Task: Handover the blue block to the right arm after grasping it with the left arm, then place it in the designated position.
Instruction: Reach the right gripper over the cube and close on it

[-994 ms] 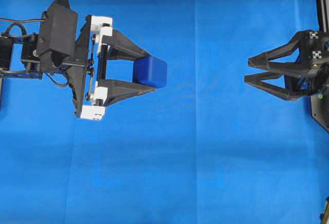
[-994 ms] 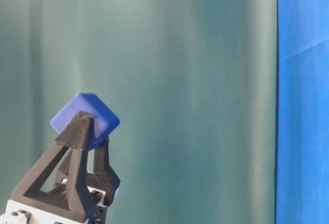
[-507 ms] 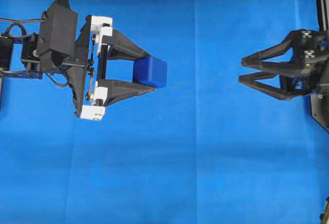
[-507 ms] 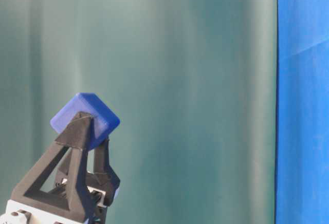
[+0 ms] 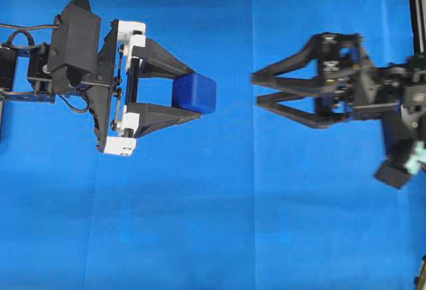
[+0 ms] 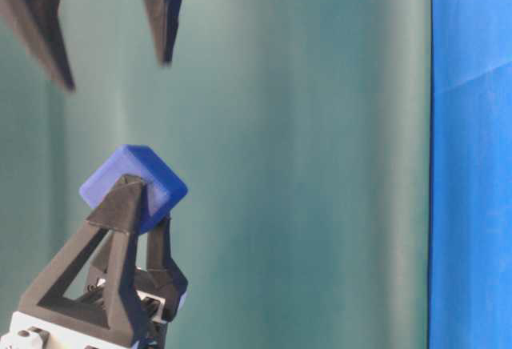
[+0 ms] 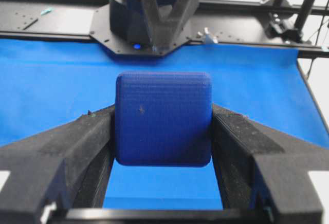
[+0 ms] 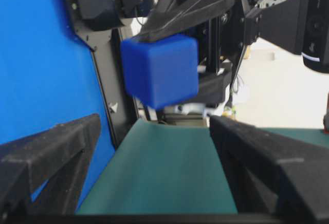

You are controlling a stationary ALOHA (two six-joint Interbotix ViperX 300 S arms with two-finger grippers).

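Overhead exterior view: at the far left, the left arm (image 5: 73, 44) reaches in from the edge, black with white plastic brackets behind its pincer. The left pincer (image 5: 190, 94) points to the right, and its two black triangular fingers are clamped on the blue block (image 5: 194, 93), one above and one below it in this view. The block is a small dark-blue cube with rounded edges, darker than the blue cloth (image 5: 200, 223) that covers the counter beneath it. To the right of the block there is a gap of bare cloth, then the tips of the right pincer (image 5: 255, 88), which point left toward the block without touching it. Its two all-black fingers are spread apart with nothing between them. Farther right, the right arm (image 5: 373, 94) runs off toward the edge, slightly blurred. From the table-level exterior view, the block (image 6: 134, 186) sits up in the air at the tips of the left fingers (image 6: 120, 205), and two dark blurred finger points hang above it at the upper left. In the left wrist view the block (image 7: 163, 118) fills the space between the two fingers. In the right wrist view the block (image 8: 160, 70) appears ahead of the spread right fingers (image 8: 267, 157), clear of both.
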